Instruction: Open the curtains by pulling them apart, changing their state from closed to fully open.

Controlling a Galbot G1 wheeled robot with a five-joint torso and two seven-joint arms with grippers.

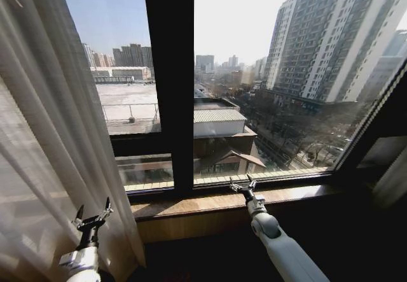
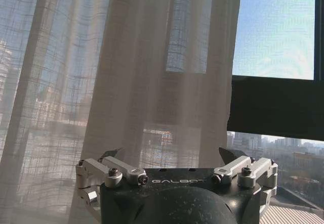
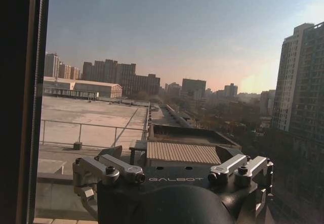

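At the window's left edge the curtains (image 1: 44,135) hang bunched, sheer cream panel w/ narrow pleats, covering the left pane's outer part and reaching down past the wooden sill (image 1: 210,202). Centre and right glass is bare, city view straight through. A second bit of pale fabric shows at the far right edge, by the frame corner; can't tell how far it's gathered.

Left tool (image 1: 92,212) sits low, just beside the curtain's inner hem, fingers spread, nothing between them. From the left wrist view the fabric fills the space right ahead of the tool (image 2: 172,155), near but apart, no contact I can make out. Right tool (image 1: 243,184) is up at the sill's middle, jaws also apart and empty, facing bare glass (image 3: 172,155).

Step, as I read it: mostly done, curtain looks pulled clear of the centre bar (image 1: 168,78). If any more's needed, left arm would have to pinch the inner hem and sweep it further toward the left edge; light fabric, prob slips or swings back unless gripped firmly.

Curtain's long axis runs vertical, top to floor, pleats leaning slightly outward toward the bottom.
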